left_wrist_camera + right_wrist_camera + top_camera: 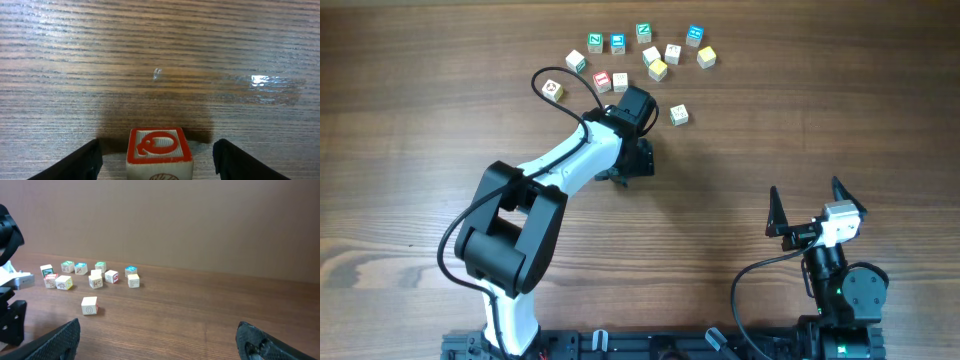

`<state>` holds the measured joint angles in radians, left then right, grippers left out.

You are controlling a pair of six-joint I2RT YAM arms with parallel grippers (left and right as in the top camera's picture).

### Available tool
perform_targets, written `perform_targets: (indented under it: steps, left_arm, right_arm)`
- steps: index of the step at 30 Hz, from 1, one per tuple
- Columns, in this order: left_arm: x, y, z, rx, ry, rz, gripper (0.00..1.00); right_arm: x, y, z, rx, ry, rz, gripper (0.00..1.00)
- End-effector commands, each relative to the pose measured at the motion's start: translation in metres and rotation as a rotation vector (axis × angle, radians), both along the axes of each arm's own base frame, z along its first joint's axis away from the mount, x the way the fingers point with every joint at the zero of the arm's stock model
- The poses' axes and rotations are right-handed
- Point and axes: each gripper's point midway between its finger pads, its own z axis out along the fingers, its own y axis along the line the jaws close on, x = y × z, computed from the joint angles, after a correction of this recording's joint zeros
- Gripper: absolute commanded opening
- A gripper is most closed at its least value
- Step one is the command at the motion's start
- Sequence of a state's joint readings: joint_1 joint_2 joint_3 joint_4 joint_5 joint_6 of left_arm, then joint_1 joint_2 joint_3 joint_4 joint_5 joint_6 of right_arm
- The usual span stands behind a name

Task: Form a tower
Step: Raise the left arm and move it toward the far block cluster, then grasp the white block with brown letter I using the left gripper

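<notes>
Gaps flank the red-edged cube (159,145), so the left pincer (156,152) is open around it. Right pincer (804,187) sits open, far off, probably to stay out of the way.

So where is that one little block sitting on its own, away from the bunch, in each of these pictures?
Overhead: the lone block sits upper middle, right of the left arm.
Left wrist: not in it; only a red-marked block shows.
Right wrist: lone block lower left.
Shared landmark: the bunch of blocks behind it, in the overhead and right wrist views.
</notes>
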<state>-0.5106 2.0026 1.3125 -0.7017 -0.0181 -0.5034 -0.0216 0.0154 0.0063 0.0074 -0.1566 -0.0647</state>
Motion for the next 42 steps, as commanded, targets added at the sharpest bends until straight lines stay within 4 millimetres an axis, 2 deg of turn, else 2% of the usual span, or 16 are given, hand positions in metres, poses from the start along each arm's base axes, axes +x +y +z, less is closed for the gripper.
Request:
perform_targets:
  steps: [1,4,7,9,13,15,16,18,21,24,27,30,33,37,40,42]
  left_arm:
    - [0.002,0.005,0.0,0.019,-0.018,0.003,0.83]
    - [0.012,0.008,0.005,0.028,-0.052,-0.036,0.85]
    - [0.039,0.022,0.029,0.03,-0.101,-0.007,0.86]
    - [0.06,0.032,0.056,0.017,-0.145,0.017,0.87]
    - [0.104,0.056,0.137,-0.028,-0.275,0.105,0.86]
    - [0.119,0.068,0.184,-0.053,-0.355,0.14,0.75]
    - [0.126,0.074,0.208,-0.067,-0.401,0.156,0.61]
    - [0.136,0.085,0.258,-0.095,-0.497,0.186,0.04]
    - [0.146,0.101,0.323,-0.132,-0.637,0.222,0.04]
    - [0.152,0.114,0.4,-0.187,-0.84,0.25,0.04]
    - [0.156,0.116,0.455,-0.237,-1.006,0.254,0.04]
    - [0.16,0.115,0.458,-0.246,-1.026,0.257,0.04]
    - [0.166,0.113,0.43,-0.221,-0.945,0.257,0.04]
    - [0.18,0.111,0.387,-0.185,-0.842,0.254,0.04]
    - [0.198,0.108,0.344,-0.158,-0.756,0.254,0.04]
    - [0.213,0.105,0.304,-0.136,-0.685,0.253,0.04]
  right_arm:
    - [-0.001,0.001,0.003,0.014,-0.01,0.008,1.0]
    - [-0.001,0.001,0.003,0.014,-0.01,0.008,1.0]
    - [-0.001,0.001,0.003,0.014,-0.01,0.008,1.0]
    - [-0.001,0.001,0.003,0.014,-0.01,0.008,1.0]
    - [-0.001,0.001,0.003,0.014,-0.01,0.008,1.0]
    - [-0.001,0.001,0.003,0.014,-0.01,0.008,1.0]
    - [-0.001,0.001,0.003,0.014,-0.01,0.008,1.0]
    - [-0.001,0.001,0.003,0.014,-0.01,0.008,1.0]
    - [-0.001,0.001,0.003,0.014,-0.01,0.008,1.0]
    - [-0.001,0.001,0.003,0.014,-0.01,0.008,1.0]
    - [-0.001,0.001,0.003,0.014,-0.01,0.008,1.0]
    - [-0.001,0.001,0.003,0.014,-0.01,0.008,1.0]
    - [-0.001,0.001,0.003,0.014,-0.01,0.008,1.0]
    - [-0.001,0.001,0.003,0.014,-0.01,0.008,1.0]
    - [-0.001,0.001,0.003,0.014,-0.01,0.008,1.0]
    - [-0.001,0.001,0.003,0.014,-0.01,0.008,1.0]
